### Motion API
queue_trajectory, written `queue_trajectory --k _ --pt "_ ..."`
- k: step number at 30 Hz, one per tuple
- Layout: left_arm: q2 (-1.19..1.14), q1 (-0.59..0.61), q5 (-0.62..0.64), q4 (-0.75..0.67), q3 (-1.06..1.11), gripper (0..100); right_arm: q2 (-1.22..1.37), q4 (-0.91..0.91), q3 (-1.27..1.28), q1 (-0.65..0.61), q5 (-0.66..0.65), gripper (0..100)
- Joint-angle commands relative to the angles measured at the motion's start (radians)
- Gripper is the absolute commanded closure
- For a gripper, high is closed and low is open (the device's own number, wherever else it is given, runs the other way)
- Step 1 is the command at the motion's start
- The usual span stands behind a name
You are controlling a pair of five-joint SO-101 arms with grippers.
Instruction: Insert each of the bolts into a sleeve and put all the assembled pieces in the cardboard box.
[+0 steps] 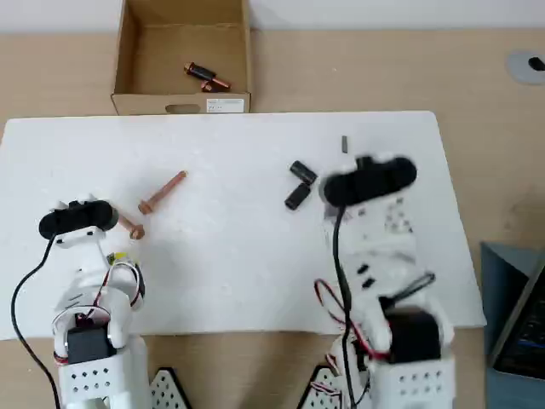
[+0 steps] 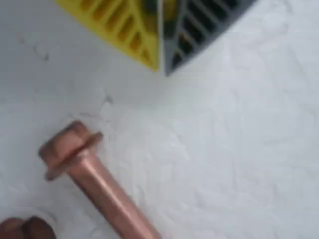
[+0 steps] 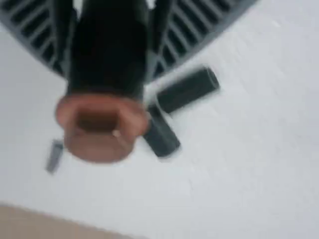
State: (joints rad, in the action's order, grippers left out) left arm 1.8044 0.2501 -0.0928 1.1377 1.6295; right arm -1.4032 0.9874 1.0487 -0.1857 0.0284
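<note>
Two copper bolts are lying loose on the white, grainy mat (image 1: 230,256) in front of you. The near bolt (image 1: 130,227) is sitting just beside the left gripper (image 1: 77,220), and the second bolt (image 1: 162,192) is lying tilted a little farther out.

The left wrist view is giving you what the high view isn't:
- The ribbed yellow and grey fingers (image 2: 124,30) are meeting at the tips, gripping nothing.
- A bolt (image 2: 92,177) with a flanged hex head and a smooth shank is lying apart from them.

The right gripper (image 3: 107,74) is clamping a held piece (image 3: 99,127), a black cylinder with a copper bolt head showing at its end.

Two bare black sleeves (image 1: 302,172) (image 1: 296,197) are lying close together just beside it, toward the left arm. A small grey stub (image 1: 345,144) is sitting farther out.

Farthest away, the open cardboard box (image 1: 128,60) is sitting on the wooden table (image 1: 485,102) just past the mat's far edge, and it is holding two assembled pieces (image 1: 207,77).
</note>
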Motion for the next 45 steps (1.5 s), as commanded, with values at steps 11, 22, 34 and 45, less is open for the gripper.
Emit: queue_trajectory --k 11,22,34,45 --pt "0.008 0.005 0.0 0.002 -0.014 100 0.862 -0.336 -0.565 -0.076 0.02 98.9" --pt "0.007 0.005 0.0 0.003 -0.014 100 1.38 -0.609 -0.897 -0.082 -0.081 98.9" --pt "0.007 0.009 0.002 0.003 -0.015 100 1.86 -0.666 -1.431 -0.166 -0.13 98.9" --pt "0.007 0.006 0.002 0.003 -0.015 100 2.178 -0.66 -1.84 -0.211 -0.127 98.9"
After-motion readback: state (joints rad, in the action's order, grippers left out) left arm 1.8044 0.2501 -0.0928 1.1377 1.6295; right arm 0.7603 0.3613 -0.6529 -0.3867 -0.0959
